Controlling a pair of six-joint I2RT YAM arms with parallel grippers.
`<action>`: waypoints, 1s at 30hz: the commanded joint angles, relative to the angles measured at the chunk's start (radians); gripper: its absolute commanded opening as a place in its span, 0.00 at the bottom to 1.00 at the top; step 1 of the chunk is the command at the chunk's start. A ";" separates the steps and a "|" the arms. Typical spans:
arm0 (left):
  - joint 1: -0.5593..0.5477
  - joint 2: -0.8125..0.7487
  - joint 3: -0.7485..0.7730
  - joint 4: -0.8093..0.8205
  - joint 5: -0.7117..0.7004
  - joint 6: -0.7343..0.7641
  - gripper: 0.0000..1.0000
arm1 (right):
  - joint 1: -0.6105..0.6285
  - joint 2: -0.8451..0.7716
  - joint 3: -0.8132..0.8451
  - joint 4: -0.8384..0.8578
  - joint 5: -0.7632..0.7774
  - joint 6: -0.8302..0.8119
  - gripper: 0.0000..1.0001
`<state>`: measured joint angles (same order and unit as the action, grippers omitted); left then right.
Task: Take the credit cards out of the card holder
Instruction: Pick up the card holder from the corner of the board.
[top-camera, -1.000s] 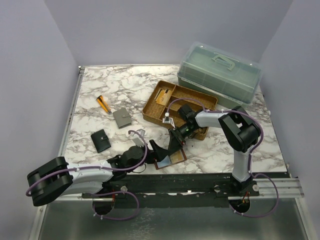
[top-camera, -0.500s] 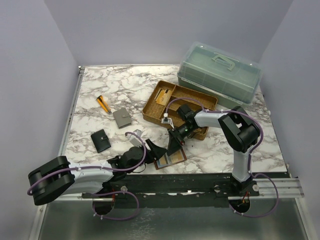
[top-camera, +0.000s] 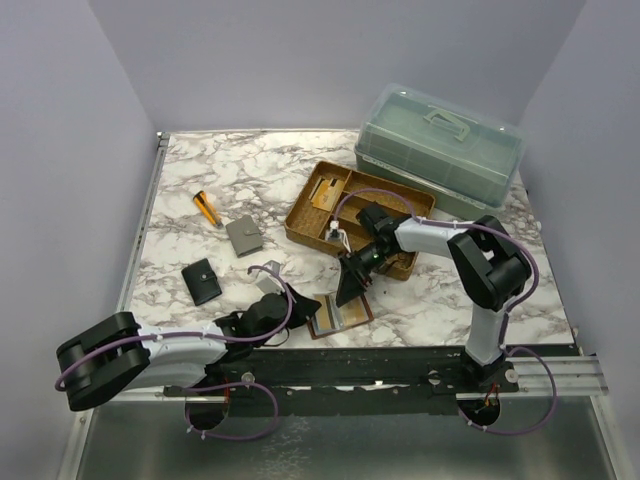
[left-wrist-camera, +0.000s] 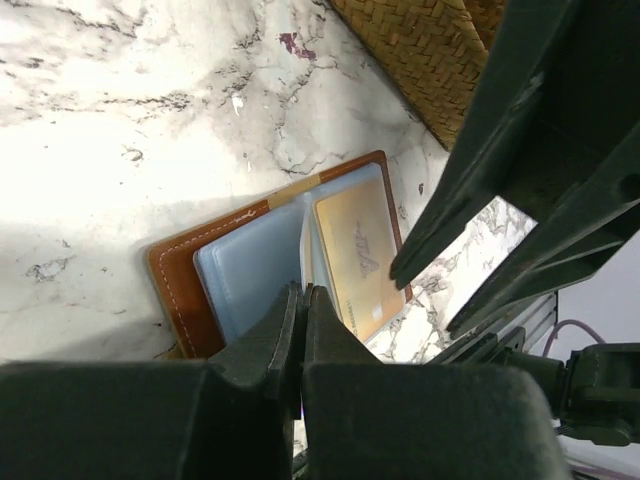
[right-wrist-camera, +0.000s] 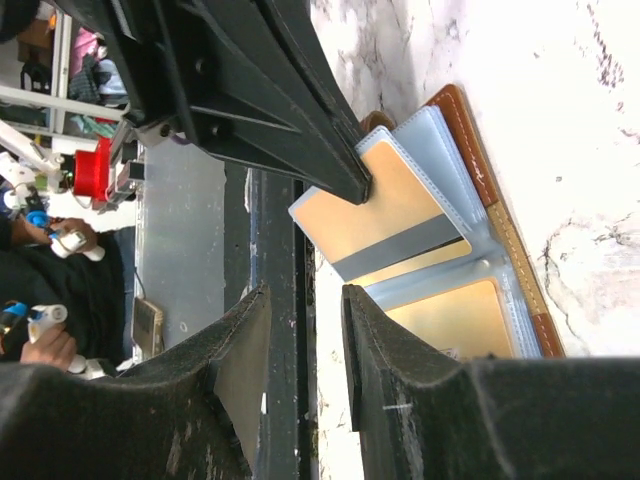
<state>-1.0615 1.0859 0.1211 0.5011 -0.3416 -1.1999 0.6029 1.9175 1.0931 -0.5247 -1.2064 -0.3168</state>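
Note:
The brown card holder (top-camera: 340, 316) lies open near the table's front edge, its leather cover (left-wrist-camera: 175, 280) facing down and its light-blue sleeves facing up. A gold credit card (left-wrist-camera: 360, 250) shows in the right sleeve. My left gripper (top-camera: 308, 303) (left-wrist-camera: 302, 292) is shut on the edge of a thin middle sleeve page. In the right wrist view that raised page holds a gold card with a grey stripe (right-wrist-camera: 385, 190), and another card (right-wrist-camera: 455, 315) lies flat below it. My right gripper (top-camera: 350, 292) (right-wrist-camera: 305, 295) hovers open just above the holder, with nothing between its fingers.
A woven tray (top-camera: 300, 222) behind the holder has a gold card (top-camera: 322, 193) in one compartment. A green lidded box (top-camera: 440, 145) stands at the back right. A grey wallet (top-camera: 242, 236), a black wallet (top-camera: 204, 280) and an orange pen (top-camera: 208, 208) lie to the left.
My left gripper has shifted slightly and closed from wide open onto the sleeve page. My right gripper's jaws have narrowed a little.

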 joint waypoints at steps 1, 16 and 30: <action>0.010 -0.040 -0.003 0.013 0.004 0.130 0.00 | -0.029 -0.075 0.013 -0.014 -0.004 -0.032 0.41; 0.031 -0.239 -0.101 0.323 0.072 0.307 0.00 | -0.091 -0.137 0.010 -0.046 -0.157 -0.078 0.42; 0.032 -0.146 -0.081 0.525 0.104 0.289 0.00 | -0.091 -0.089 0.006 -0.018 -0.221 -0.025 0.42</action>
<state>-1.0340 0.9142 0.0246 0.8845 -0.2691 -0.9112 0.5091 1.8179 1.0931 -0.5545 -1.3857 -0.3634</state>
